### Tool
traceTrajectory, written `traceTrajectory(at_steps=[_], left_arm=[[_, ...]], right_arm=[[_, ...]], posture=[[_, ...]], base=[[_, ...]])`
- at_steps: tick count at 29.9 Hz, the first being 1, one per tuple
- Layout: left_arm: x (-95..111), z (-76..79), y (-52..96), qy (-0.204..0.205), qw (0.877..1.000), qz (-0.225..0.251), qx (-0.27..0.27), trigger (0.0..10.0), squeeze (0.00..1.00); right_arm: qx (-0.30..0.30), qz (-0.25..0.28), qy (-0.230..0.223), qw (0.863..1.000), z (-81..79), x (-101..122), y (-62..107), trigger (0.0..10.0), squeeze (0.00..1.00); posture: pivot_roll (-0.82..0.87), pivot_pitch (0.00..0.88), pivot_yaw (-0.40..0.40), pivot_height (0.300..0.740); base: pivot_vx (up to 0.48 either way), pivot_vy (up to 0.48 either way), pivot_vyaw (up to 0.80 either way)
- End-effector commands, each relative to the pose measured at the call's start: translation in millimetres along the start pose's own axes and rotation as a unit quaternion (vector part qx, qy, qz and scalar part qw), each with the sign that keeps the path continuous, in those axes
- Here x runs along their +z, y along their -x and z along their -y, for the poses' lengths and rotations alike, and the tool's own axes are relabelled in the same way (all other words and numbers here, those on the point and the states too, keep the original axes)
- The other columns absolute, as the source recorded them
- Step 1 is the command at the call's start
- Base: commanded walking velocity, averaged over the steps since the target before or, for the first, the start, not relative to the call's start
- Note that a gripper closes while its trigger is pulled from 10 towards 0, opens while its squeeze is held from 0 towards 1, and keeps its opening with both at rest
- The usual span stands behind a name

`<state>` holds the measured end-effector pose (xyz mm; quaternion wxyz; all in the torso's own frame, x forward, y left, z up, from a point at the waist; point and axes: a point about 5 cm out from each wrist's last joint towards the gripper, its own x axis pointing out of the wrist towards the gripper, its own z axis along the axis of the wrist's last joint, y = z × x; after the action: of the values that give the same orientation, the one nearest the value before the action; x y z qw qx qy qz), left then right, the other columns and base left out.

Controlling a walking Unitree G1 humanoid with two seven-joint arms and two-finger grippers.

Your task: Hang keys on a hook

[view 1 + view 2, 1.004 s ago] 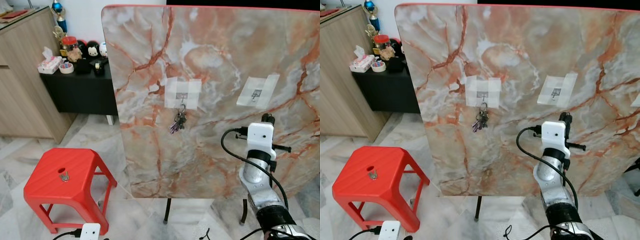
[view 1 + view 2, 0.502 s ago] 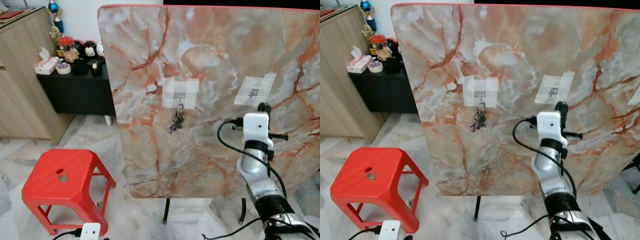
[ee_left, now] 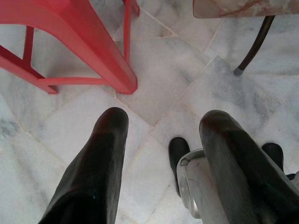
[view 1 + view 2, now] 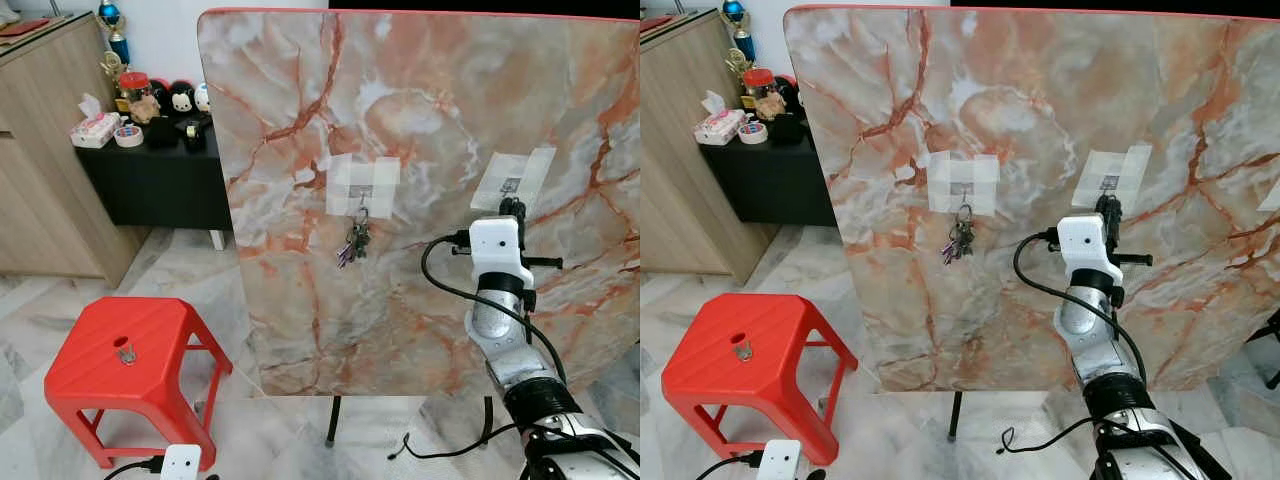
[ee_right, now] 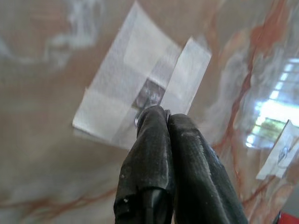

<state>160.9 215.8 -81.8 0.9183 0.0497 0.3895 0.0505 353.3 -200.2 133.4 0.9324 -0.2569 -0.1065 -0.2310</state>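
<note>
An upright marble board [image 4: 420, 120] carries three taped hooks. A bunch of keys [image 4: 355, 243] hangs from the left hook [image 4: 361, 200]. My right gripper [image 4: 512, 206] is raised against the board, its tips just under the middle hook [image 4: 512, 184]. In the right wrist view the right gripper [image 5: 166, 113] is shut, a thin metal key ring [image 5: 140, 117] peeks out at its tips, and the hook [image 5: 149, 96] sits right above them on its tape. My left gripper [image 3: 163, 122] hangs open above the floor.
A red plastic stool [image 4: 90, 375] stands at the lower left with a small metal item [image 4: 125, 353] on its seat. A black side table [image 4: 150, 185] with boxes and figurines and a wooden cabinet [image 4: 45, 150] lie beyond. The board rests on thin black legs [image 4: 331, 425].
My right gripper has risen and moved a little left along the board, up to the middle hook. The camera shifted slightly.
</note>
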Motion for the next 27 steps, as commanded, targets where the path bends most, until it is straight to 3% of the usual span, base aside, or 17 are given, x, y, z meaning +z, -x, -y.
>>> traceTrajectory(at_steps=[1, 27], left_arm=[[-1.7, 0.1, 0.5, 0.002, 1.000, -0.003, 0.005, 10.0, 0.00], [-1.4, 2.1, 0.3, 0.005, 1.000, -0.002, 0.005, 10.0, 0.00]], right_arm=[[-0.011, -0.001, 0.001, 1.000, 5.9, 2.9, -8.6, 10.0, 0.00], [0.011, -0.019, -0.002, 1.000, 4.8, 7.5, -24.6, 10.0, 0.00]], posture=[[0.03, 0.000, -0.043, 0.725], [0.04, 0.000, -0.046, 0.725]], base=[[0.000, 0.000, 0.00], [0.000, 0.000, 0.00]])
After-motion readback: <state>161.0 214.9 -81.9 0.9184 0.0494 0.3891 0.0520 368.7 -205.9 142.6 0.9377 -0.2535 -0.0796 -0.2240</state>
